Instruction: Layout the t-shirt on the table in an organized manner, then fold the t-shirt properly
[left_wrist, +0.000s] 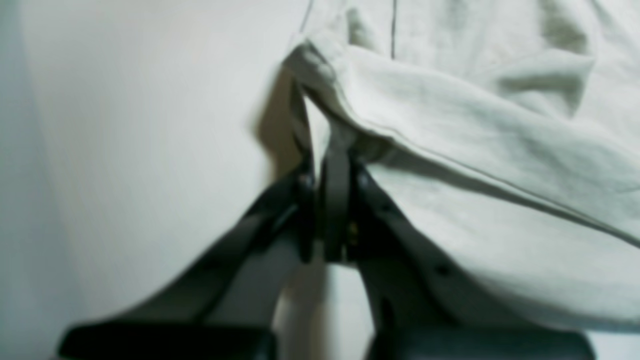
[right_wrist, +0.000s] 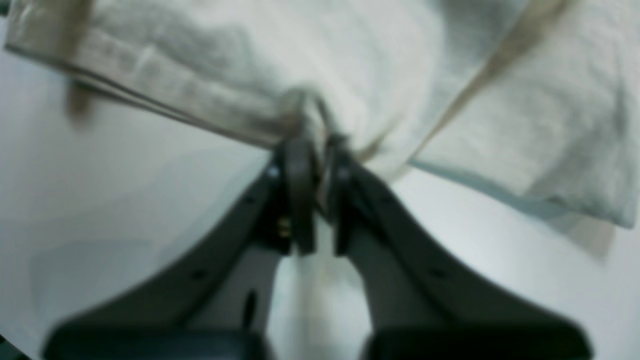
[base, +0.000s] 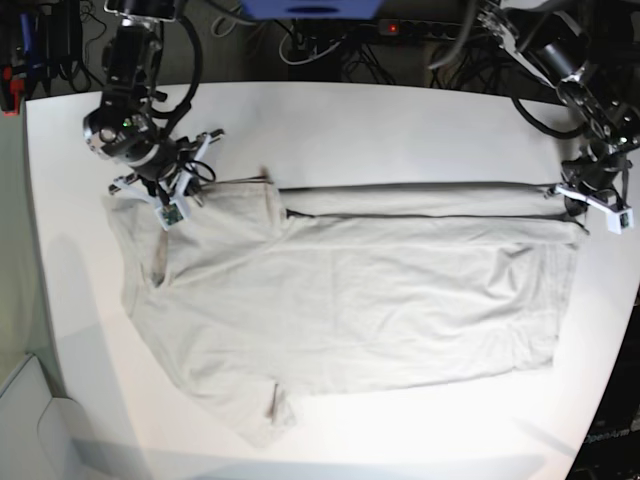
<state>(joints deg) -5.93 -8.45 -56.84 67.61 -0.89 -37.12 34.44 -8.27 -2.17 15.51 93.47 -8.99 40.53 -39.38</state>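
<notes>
T-shirt: the t-shirt (base: 350, 300) lies spread across the table (base: 400, 125), collar end toward my right arm, hem end toward my left arm; its far long edge is folded over into a narrow band running between my two grippers.
Table: white, with bare surface around the cloth on all sides.
Left gripper: my left gripper (left_wrist: 320, 125) is pressed together on a corner of the cloth at the hem end, with the fabric edge pinched between my fingertips (left_wrist: 336, 150).
Right gripper: my right gripper (right_wrist: 316, 131) is closed on a bunched bit of the shirt's edge near the shoulder; a small ridge of cloth rises between my fingers (right_wrist: 299, 165).
Sleeves: one sleeve lies flat at the near edge of the shirt; the other sits beside my right gripper.
Sharpness: both wrist views are blurred, so fine detail at the pinch is hard to tell.
</notes>
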